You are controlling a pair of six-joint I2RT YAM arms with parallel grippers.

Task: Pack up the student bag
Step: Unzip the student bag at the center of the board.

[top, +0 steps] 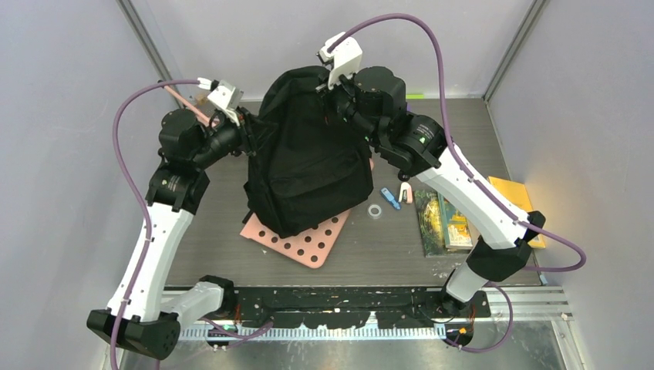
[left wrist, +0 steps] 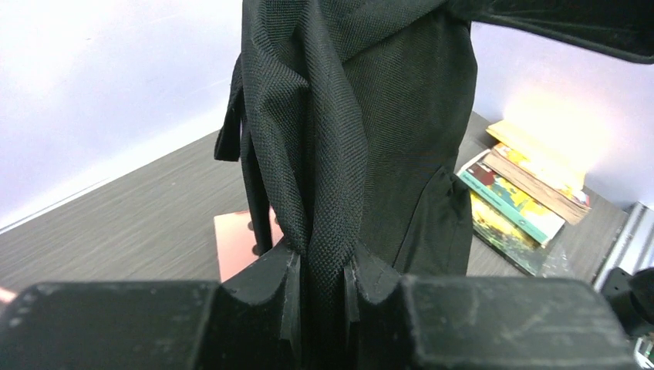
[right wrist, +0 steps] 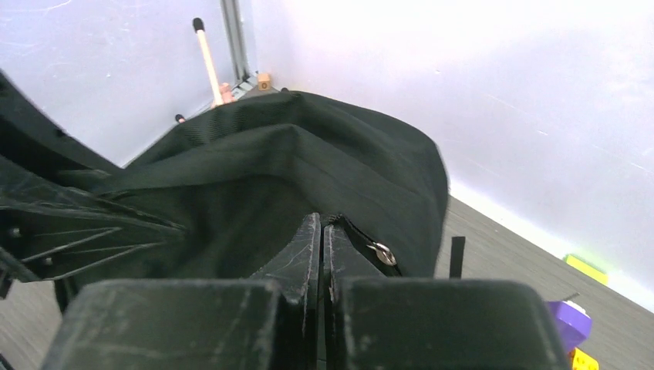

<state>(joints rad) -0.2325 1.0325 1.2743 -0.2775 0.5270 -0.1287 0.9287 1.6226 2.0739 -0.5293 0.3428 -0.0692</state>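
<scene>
The student bag [top: 308, 158] is a large black fabric backpack, held upright at the table's middle with its lower end on a pink perforated board [top: 308, 245]. My left gripper [top: 248, 132] is shut on a thick fold of the bag's fabric [left wrist: 328, 193] at its left side. My right gripper [top: 338, 91] is at the bag's top right; its jaws are pressed together on a thin edge of the bag [right wrist: 293, 177] beside a metal zipper pull [right wrist: 382, 253]. The bag's opening and inside are hidden.
A stack of books [top: 442, 220] and a yellow envelope [top: 518, 196] lie to the right. A tape roll [top: 375, 210], a blue item [top: 391, 199] and a small white-pink item [top: 405, 193] lie beside the bag. A wooden stick [right wrist: 207, 58] leans in the far left corner.
</scene>
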